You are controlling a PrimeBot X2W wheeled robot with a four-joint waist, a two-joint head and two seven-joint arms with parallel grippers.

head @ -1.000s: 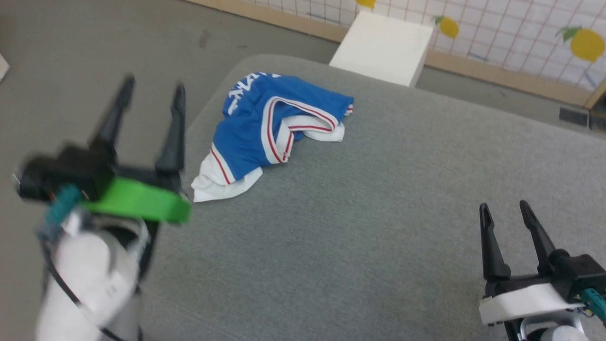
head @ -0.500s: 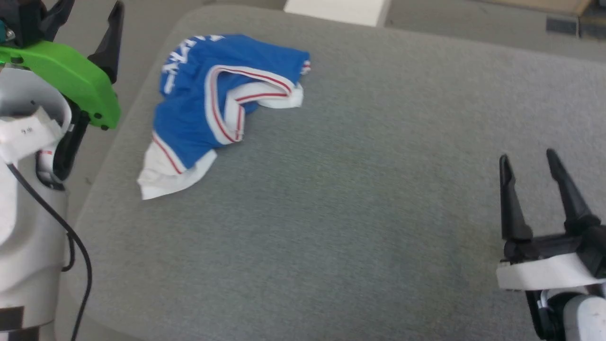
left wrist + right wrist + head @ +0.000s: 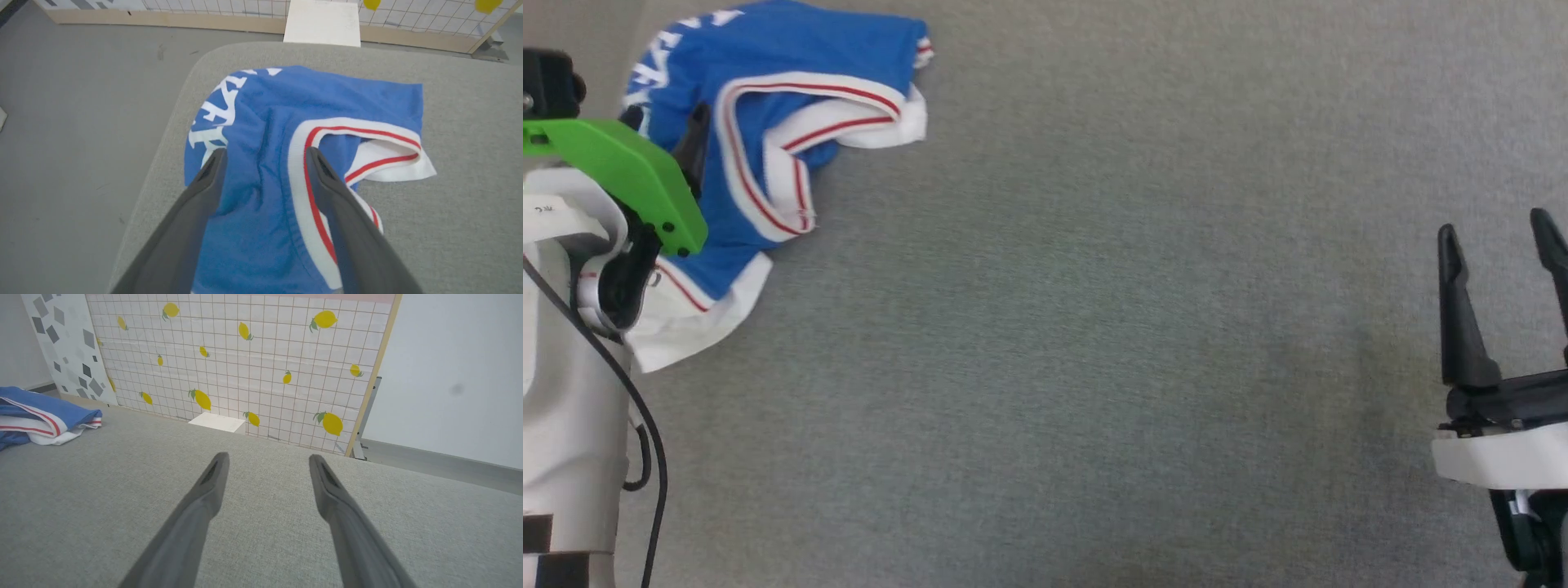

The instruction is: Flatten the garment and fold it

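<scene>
Two dark fingers of the left claw (image 3: pixel 265 152) stand wide apart in the left wrist view, low over the garment (image 3: pixel 253 118). One tip is over the blue cloth and the other over the red-and-white striped trim. Nothing is pinched between them, and I cannot tell whether the tips touch the cloth. The garment lies crumpled at a rounded corner of the grey table (image 3: pixel 457 228), its white lettering toward the edge by the floor (image 3: pixel 81 122). A white box (image 3: pixel 322 22) stands beyond the table.

In the right wrist view, the right claw (image 3: pixel 267 457) is also spread wide, holding nothing, over bare grey table. The garment shows at the far left of that view, well apart from the claw. A tiled wall with lemon prints (image 3: pixel 253 351) rises behind.

From the head view, the garment sits in the upper left, partly behind the left arm's green bracket (image 3: pixel 621 163). The right claw is at the lower right edge.
</scene>
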